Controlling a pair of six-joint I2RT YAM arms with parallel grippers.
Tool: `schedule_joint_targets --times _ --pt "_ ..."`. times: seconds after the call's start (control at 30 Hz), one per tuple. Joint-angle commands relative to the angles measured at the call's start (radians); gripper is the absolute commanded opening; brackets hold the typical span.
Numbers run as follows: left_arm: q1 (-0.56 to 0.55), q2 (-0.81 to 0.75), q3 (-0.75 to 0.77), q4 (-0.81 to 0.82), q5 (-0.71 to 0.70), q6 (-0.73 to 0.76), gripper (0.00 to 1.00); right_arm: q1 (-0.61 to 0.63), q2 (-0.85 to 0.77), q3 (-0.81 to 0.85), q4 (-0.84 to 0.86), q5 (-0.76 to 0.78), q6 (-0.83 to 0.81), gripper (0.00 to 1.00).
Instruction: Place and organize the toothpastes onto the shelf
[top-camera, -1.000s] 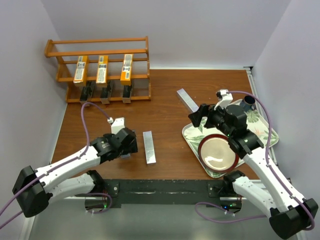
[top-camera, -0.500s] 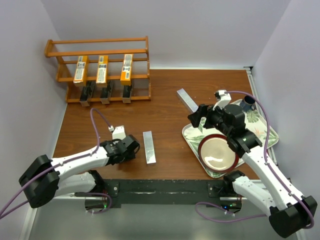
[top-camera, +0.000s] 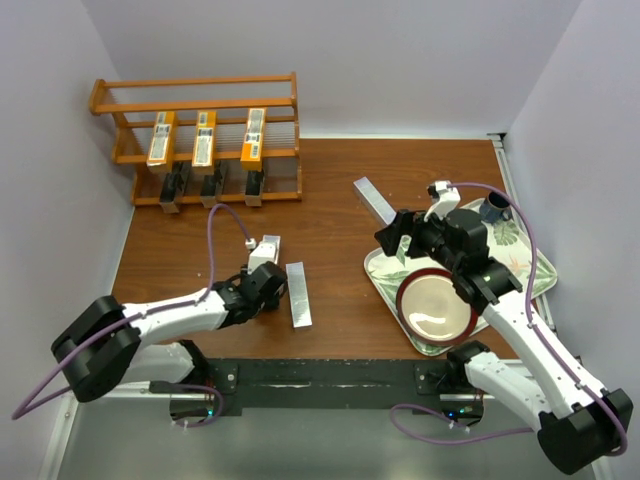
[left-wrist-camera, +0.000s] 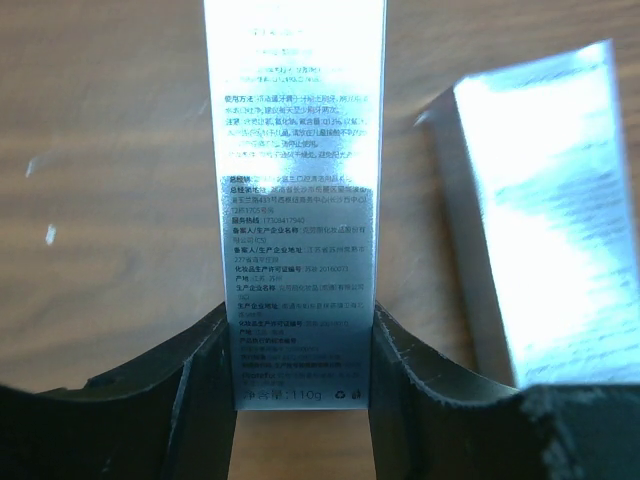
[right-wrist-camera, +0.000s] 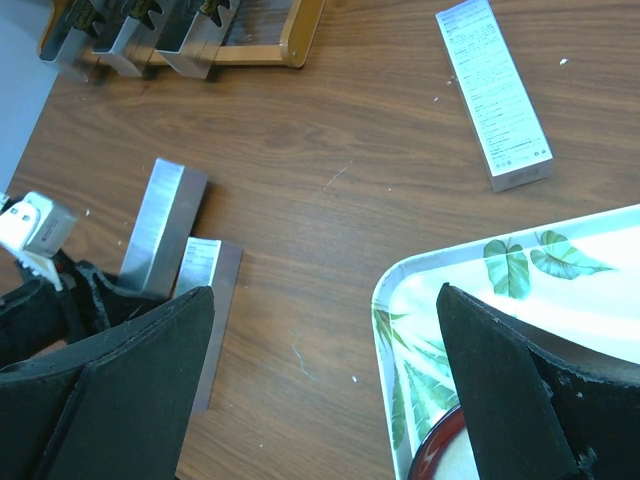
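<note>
My left gripper (left-wrist-camera: 300, 325) is shut on the near end of a silver-grey toothpaste carton (left-wrist-camera: 297, 180), which reaches away from it over the brown table; its fingers (left-wrist-camera: 400, 350) press both long sides. In the top view this gripper (top-camera: 262, 284) sits left of a second silver carton (top-camera: 298, 294) lying flat. A third silver carton (top-camera: 375, 200) lies beside the tray. My right gripper (top-camera: 395, 235) hangs open over the tray's left edge, nothing between its jaws. The shelf (top-camera: 200, 82) at the back left holds three orange cartons (top-camera: 205, 138) and three black ones (top-camera: 212, 186).
A leaf-patterned tray (top-camera: 385, 268) at the right carries a red bowl (top-camera: 437, 305) and a dark blue cup (top-camera: 497, 207). Walls close in the table on the left, back and right. The arm bases stand along the near edge.
My left gripper has moved right, toward the flat silver carton, and its jaws have closed from wide open onto a silver carton. The right arm has barely moved.
</note>
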Motion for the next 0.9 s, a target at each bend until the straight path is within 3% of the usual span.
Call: schedule_joint_targets --times 0.0,0.17,0.47,0.67,0.87 --pt "0.058 0.081 0.018 0.246 0.083 0.227 0.3 0.004 -0.013 -0.013 0.024 -0.016 -0.011 0.98" --pt "0.072 0.149 0.01 0.315 0.118 0.248 0.37 0.003 -0.016 -0.016 0.017 -0.016 -0.017 0.98" --pt "0.07 0.12 -0.03 0.338 0.118 0.2 0.62 0.002 -0.007 -0.02 0.024 -0.022 -0.019 0.98" --pt "0.063 0.08 -0.07 0.375 0.092 0.139 0.66 0.005 -0.001 -0.021 0.026 -0.028 -0.016 0.98" --pt "0.049 0.084 -0.151 0.574 0.02 0.113 0.65 0.002 0.005 -0.023 0.032 -0.036 -0.011 0.98"
